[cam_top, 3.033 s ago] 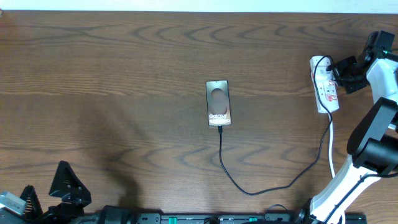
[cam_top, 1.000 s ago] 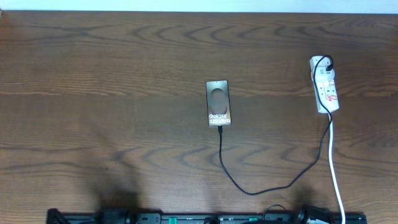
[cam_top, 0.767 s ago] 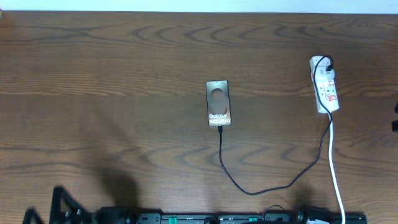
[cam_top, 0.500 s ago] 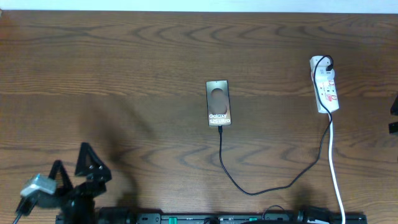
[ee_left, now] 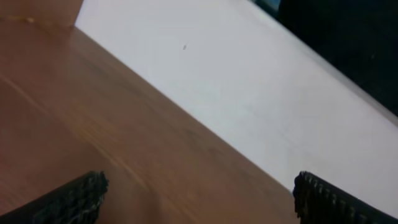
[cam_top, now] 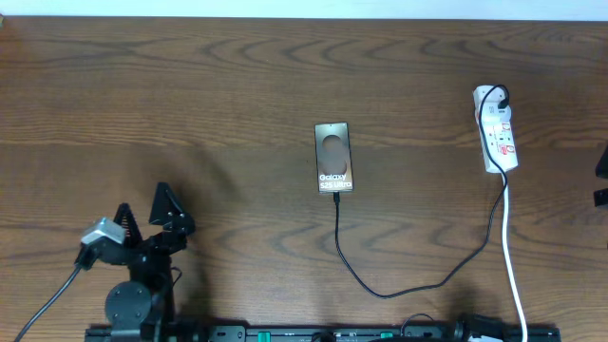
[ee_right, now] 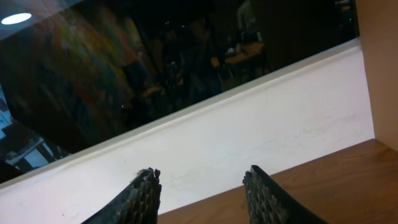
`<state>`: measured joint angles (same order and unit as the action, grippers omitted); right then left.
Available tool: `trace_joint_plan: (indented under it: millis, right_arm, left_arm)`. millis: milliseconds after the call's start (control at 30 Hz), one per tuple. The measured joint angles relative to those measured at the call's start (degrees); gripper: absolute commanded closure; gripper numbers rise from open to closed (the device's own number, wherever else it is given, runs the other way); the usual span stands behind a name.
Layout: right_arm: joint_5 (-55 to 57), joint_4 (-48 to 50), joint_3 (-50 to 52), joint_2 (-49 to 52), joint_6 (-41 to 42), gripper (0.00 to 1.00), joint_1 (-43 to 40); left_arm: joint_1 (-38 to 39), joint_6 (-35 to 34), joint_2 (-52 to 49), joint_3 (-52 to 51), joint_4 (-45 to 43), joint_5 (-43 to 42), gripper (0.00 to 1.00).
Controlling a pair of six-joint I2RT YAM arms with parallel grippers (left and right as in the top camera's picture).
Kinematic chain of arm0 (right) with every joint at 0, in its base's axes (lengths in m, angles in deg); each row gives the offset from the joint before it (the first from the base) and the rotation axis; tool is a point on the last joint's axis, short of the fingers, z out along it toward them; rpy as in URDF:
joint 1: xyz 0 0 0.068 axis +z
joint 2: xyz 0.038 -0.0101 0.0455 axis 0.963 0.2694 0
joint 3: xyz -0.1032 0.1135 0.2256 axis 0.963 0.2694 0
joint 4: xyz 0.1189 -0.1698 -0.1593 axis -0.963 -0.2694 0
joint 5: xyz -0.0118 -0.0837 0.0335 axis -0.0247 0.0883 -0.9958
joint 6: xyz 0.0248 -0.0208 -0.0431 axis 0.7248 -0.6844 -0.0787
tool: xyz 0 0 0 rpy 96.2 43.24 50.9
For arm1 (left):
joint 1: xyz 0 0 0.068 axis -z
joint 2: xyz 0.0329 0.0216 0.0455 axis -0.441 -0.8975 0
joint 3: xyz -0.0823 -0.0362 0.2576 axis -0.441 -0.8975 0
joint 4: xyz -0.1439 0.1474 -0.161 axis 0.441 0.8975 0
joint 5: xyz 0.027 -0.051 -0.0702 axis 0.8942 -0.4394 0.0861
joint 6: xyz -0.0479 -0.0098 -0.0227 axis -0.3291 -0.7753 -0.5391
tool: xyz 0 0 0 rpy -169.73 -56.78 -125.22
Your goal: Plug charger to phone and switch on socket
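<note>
The phone (cam_top: pixel 333 157) lies flat at the table's middle, lettering up. The charger (cam_top: pixel 380 293), a thin black cable, meets the phone's near edge, loops toward the front and runs up to the far end of the socket (cam_top: pixel 497 133), a white strip at the right. My left gripper (cam_top: pixel 144 211) stands open at the front left, far from the phone; its fingertips (ee_left: pixel 78 196) hold nothing over bare wood. My right gripper (ee_right: pixel 202 183) is open and empty, facing a white wall. Overhead, only a dark sliver of the right arm (cam_top: pixel 602 163) shows at the right edge.
The socket's white cord (cam_top: pixel 511 256) runs from the strip down to the table's front edge. A black rail (cam_top: pixel 332 333) lines the front edge. The brown wooden table (cam_top: pixel 190 95) ends at a white wall (ee_left: pixel 249 93) behind.
My left arm has come up into view at the front left and moved right. The right arm has left the socket and sits at the right edge. Phone, charger and socket have not moved.
</note>
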<state>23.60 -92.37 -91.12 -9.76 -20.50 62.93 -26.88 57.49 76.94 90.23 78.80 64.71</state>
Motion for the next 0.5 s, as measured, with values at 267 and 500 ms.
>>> trace_joint_plan:
  millis: [267,500]
  right_arm:
    - [0.00,0.37,0.00,0.00,0.00,0.53,0.61]
    - [0.00,0.59,0.00,0.00,0.00,0.51,0.94]
  left_arm:
    - [0.00,0.00,0.00,-7.87,-6.25,-0.11,0.03]
    - [0.00,0.00,0.00,-12.17,-9.90,-0.11,0.03]
